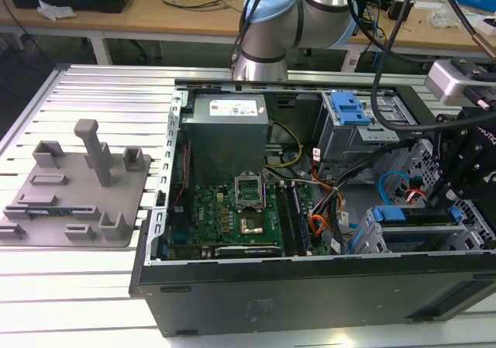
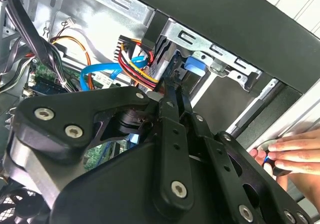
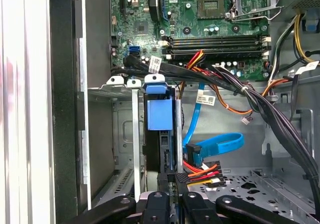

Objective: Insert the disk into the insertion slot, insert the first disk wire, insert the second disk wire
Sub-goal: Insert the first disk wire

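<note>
The disk [image 1: 411,215], silver in a bright blue carrier, sits inside the insertion slot [image 1: 364,239], the grey metal cage at the case's front corner on the exterior view's right. In the first wrist view the disk [image 3: 160,113] is seen edge-on in the slot [image 3: 125,134]. My gripper [image 3: 169,180] reaches down at the disk's rear edge, fingers close together on the black plug of a disk wire [image 3: 202,173] with red, yellow and black strands. In the second wrist view the gripper [image 2: 169,84] meets the same wire [image 2: 137,64] beside the blue carrier [image 2: 194,64]. A blue flat wire [image 3: 215,146] ends just beside it.
The open computer case [image 1: 310,286] holds a motherboard [image 1: 232,212], a power supply [image 1: 229,127] and a second grey bay with a blue latch [image 1: 349,111]. Thick black cable bundles [image 3: 265,104] cross above the cage. A person's hand [image 2: 292,151] rests outside the case wall. A grey fixture plate [image 1: 77,189] lies at the exterior view's left.
</note>
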You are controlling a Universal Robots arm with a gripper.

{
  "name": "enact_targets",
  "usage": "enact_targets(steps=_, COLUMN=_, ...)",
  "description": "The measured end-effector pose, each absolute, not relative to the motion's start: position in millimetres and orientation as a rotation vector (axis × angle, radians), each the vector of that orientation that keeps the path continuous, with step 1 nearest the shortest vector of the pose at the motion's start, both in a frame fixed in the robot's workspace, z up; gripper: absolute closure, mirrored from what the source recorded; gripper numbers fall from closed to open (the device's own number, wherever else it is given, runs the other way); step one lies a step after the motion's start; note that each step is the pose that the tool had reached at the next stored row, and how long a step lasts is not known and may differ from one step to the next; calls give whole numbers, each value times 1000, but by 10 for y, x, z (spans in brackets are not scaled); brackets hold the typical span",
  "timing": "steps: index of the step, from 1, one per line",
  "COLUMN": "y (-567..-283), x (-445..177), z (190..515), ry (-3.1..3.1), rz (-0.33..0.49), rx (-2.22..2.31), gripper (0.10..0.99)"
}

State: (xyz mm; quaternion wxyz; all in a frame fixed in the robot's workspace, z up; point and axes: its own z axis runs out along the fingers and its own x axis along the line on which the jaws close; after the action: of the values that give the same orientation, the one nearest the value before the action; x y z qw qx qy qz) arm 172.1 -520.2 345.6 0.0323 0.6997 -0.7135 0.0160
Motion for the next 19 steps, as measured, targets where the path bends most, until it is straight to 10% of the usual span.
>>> enact_targets(steps=19, y=-5202, x=1725, z=3409, ry=-2197, rz=49, rx=2154, gripper=922)
